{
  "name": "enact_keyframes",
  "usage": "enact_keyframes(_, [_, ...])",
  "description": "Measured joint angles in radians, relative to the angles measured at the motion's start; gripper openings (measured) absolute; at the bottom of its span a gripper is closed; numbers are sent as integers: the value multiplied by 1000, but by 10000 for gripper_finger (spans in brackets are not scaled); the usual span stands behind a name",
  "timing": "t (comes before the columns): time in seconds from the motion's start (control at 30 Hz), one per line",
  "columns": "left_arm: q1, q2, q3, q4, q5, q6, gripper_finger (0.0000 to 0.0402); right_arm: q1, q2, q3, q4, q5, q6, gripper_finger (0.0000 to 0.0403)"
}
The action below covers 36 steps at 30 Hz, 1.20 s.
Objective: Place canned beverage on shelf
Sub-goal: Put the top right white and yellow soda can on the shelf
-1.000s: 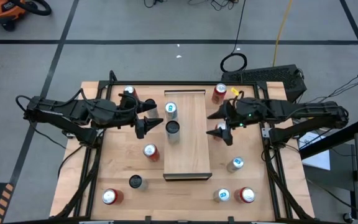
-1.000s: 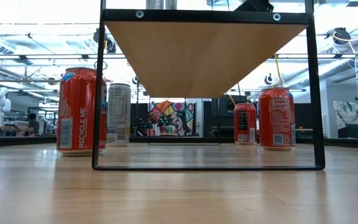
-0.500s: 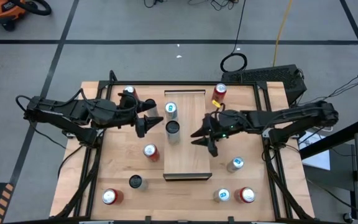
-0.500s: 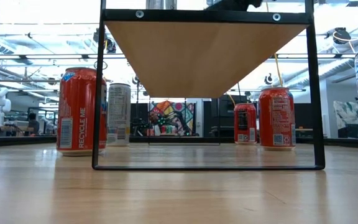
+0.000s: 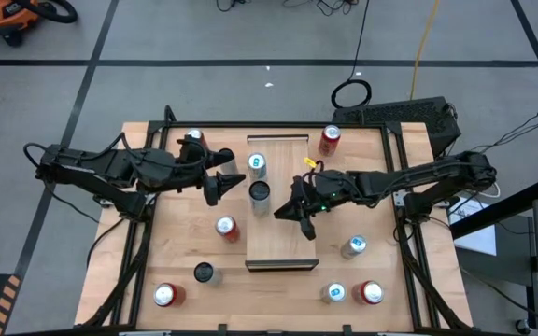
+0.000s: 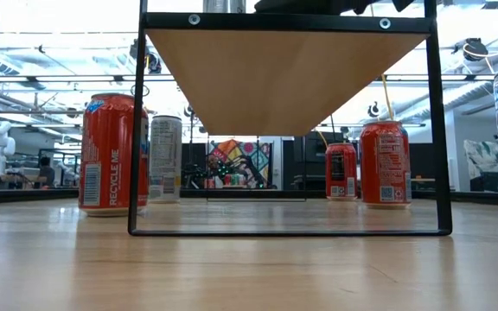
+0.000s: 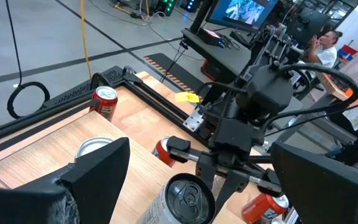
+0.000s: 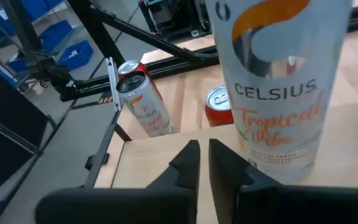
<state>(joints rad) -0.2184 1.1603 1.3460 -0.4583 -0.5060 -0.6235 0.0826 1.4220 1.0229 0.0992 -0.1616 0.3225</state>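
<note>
My right gripper [image 5: 297, 217] hovers over the long pale-wood shelf board [image 5: 283, 233], its two dark fingers [image 8: 188, 163] pressed together on nothing. Just beyond them, at about nine o'clock in the overhead view, stands the tall white Celsius can with the dark top [image 5: 261, 193], upright on the shelf's left edge. A second white can with a silver lid [image 5: 257, 165] stands on the shelf at the tall can's twelve o'clock.

My left gripper [image 5: 219, 179] waits off the shelf's left side, at the tall can's ten o'clock, with its fingers spread wide and empty, pointing at the can.

On the wooden tabletop [image 5: 180, 243], a red can [image 5: 226, 227] stands at the tall can's seven o'clock, just beside the shelf. Another red can [image 5: 330, 138] stands near the table's far edge at one o'clock, close beside the shelf's right edge.
</note>
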Motion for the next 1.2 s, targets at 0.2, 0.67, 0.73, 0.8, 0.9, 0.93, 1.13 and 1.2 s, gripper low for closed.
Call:
enact_keyframes(0.2, [0, 0, 0, -1, -4, 0, 393, -2, 41, 0, 60, 0, -27, 3])
enact_keyframes(0.67, [0, 0, 0, -5, -6, 1, 393, -29, 47, 0, 62, 7, -55, 4])
enact_keyframes(0.73, [0, 0, 0, -5, -6, 1, 393, -32, 47, 0, 62, 7, -55, 4])
enact_keyframes(0.8, [0, 0, 0, -5, -6, 1, 393, -34, 47, 0, 62, 7, -57, 4])
enact_keyframes(0.9, [0, 0, 0, -5, -7, 1, 393, -35, 47, 0, 62, 7, -59, 4])
enact_keyframes(0.93, [0, 0, 0, -5, -7, 1, 393, -35, 47, 0, 63, 7, -64, 4])
enact_keyframes(1.13, [0, 0, 0, -5, -7, 1, 393, -35, 66, 0, 128, 7, -81, 4])
enact_keyframes(1.2, [0, 0, 0, -5, -7, 1, 393, -35, 66, 0, 129, 7, -81, 4])
